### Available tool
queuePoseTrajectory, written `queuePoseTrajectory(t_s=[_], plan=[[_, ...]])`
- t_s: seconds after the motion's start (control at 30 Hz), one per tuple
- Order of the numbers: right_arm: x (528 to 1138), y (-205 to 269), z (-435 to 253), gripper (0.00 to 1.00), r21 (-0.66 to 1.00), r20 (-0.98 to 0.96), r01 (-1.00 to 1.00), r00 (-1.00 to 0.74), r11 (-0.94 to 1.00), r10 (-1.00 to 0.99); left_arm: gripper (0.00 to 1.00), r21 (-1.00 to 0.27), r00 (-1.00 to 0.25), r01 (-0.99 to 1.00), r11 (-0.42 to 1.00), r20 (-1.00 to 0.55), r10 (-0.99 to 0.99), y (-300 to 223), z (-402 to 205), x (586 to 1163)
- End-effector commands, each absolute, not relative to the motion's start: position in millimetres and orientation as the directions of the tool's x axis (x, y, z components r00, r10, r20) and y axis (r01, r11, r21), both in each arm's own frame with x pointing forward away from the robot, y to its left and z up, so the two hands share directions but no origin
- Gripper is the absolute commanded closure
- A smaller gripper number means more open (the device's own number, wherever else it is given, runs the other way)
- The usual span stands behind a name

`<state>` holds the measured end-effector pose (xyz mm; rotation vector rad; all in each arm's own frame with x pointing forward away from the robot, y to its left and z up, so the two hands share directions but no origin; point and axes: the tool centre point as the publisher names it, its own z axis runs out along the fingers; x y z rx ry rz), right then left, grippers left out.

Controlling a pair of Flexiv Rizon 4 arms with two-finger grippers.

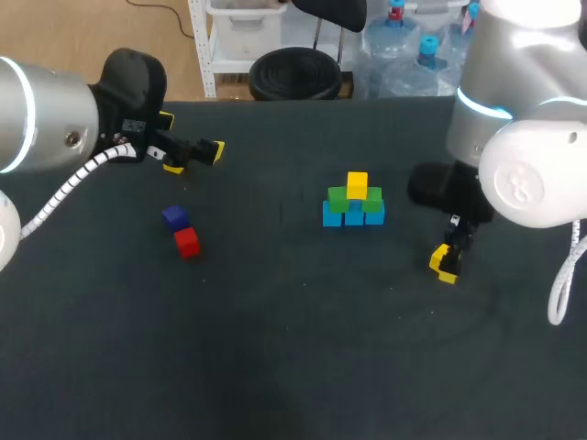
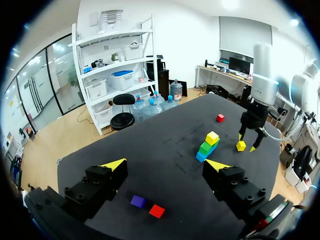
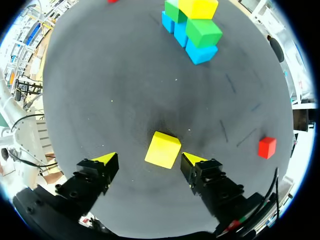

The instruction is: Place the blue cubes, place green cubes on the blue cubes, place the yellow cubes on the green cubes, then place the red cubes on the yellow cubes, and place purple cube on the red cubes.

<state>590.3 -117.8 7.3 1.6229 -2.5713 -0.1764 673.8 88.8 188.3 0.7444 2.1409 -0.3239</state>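
The desk is plain black. The blue cubes are bright sky blue and the green cubes leaf green. The yellow cube and the second yellow cube are lemon. The red cube and the other red cube are scarlet, and the purple cube is deep violet. The left claw and the right claw are black with yellow tips. The left arm and the right arm are silver-grey, each with a pale blue ring.

Head view: loose yellow cube, right of stack, lost among yellow tips of right gripper. 2nd red cube, also right of stack, hidden behind right arm.
Right wrist view: stack's far side cut by rim. Middle blue cube mostly under green cubes.
Left wrist view: stack's blue cubes too small to count.
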Motion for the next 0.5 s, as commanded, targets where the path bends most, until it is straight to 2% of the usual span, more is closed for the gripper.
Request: queuePoseTrajectory(t_s=[0.03, 0.13, 0.33, 0.4, 0.47, 0.5], plan=[[595.4, -112.8, 0.1, 0.39, 0.156, 0.030, -0.891, -0.427, 0.426, -0.904, 0.00, 0.025, -0.482, 0.610, 0.792, -0.781, 0.396, 88.5, 187.5, 674.1], [596.6, -111.5, -3.5, 0.49, 0.158, 0.032, -0.891, -0.425, 0.425, -0.905, 0.00, 0.025, -0.482, 0.610, 0.792, -0.781, 0.396, 88.5, 187.5, 674.1], [598.4, -109.6, -8.7, 0.60, 0.159, 0.050, -0.892, -0.421, 0.423, -0.906, 0.00, 0.025, -0.482, 0.610, 0.792, -0.781, 0.396, 88.5, 187.5, 674.1], [598.4, -109.6, -9.1, 0.71, 0.161, 0.051, -0.892, -0.421, 0.423, -0.906, 0.00, 0.025, -0.482, 0.610, 0.792, -0.781, 0.396, 88.5, 187.5, 674.1], [597.4, -108.2, -7.7, 0.98, 0.159, 0.052, -0.892, -0.420, 0.423, -0.906, 0.00, 0.025, -0.482, 0.610, 0.792, -0.781, 0.396, 88.5, 187.5, 674.1], [597.3, -107.8, -6.7, 1.00, 0.155, 0.050, -0.894, -0.418, 0.421, -0.907, 0.00, 0.025, -0.482, 0.610, 0.792, -0.781, 0.396, 88.5, 187.5, 674.1]])
